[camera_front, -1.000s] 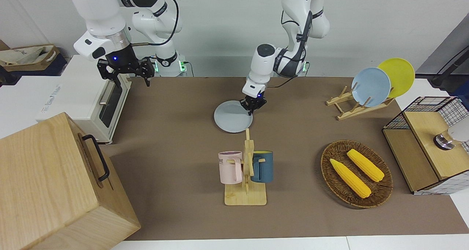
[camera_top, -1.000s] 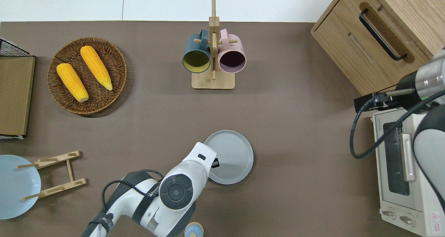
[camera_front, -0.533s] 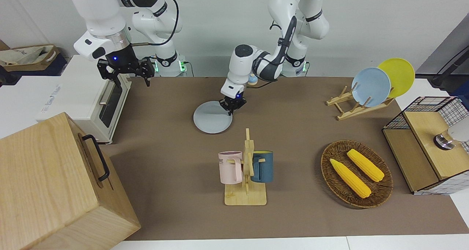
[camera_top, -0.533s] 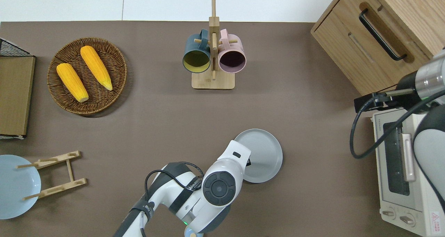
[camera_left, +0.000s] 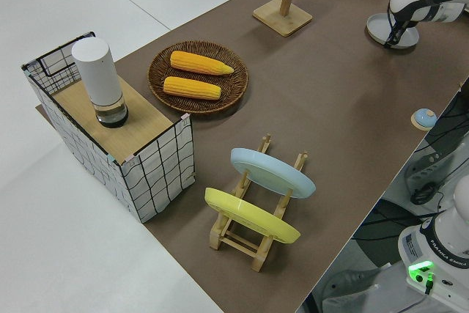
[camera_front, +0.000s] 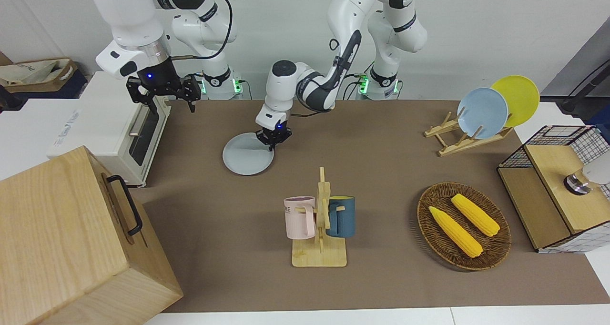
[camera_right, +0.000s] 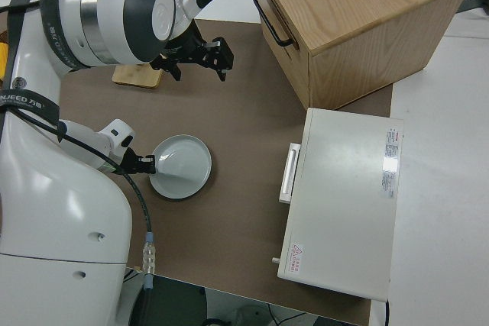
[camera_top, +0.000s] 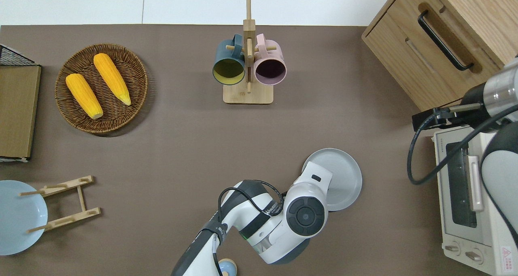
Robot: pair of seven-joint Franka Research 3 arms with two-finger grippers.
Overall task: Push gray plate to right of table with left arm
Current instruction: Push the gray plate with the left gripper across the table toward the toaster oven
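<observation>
The left hand [camera_front: 273,140] is down on the gray plate [camera_front: 245,157], its fingertips pressed inside the rim at the edge facing the left arm's end of the tabletop [camera_front: 381,172]; the fingers look drawn narrow, close together, gripping nothing. In the overhead view the left arm's wrist covers that edge of the plate [camera_top: 342,175], so the hand itself is hidden there. The plate lies flat, toward the right arm's end of the tabletop, close to the white toaster oven [camera_top: 471,199] but apart from it, and nearer to the robots than the wooden drawer cabinet [camera_top: 441,37]. Taking the plate as the centre of a clock in the overhead view, the mug stand [camera_top: 247,65] with its 2 mugs, a dark blue one [camera_top: 228,63] and a pink one [camera_top: 270,65], sits at about 11 o'clock, well apart; the wicker basket [camera_top: 133,102] holding 2 corn cobs [camera_top: 111,78] lies out toward 10 o'clock; and the wooden plate rack [camera_front: 460,139], carrying a sky-blue plate [camera_front: 482,113] and a yellow plate [camera_front: 519,98], is at about 9 o'clock, at the left arm's end. The right arm is parked, its hand [camera_front: 164,96] spread wide.
</observation>
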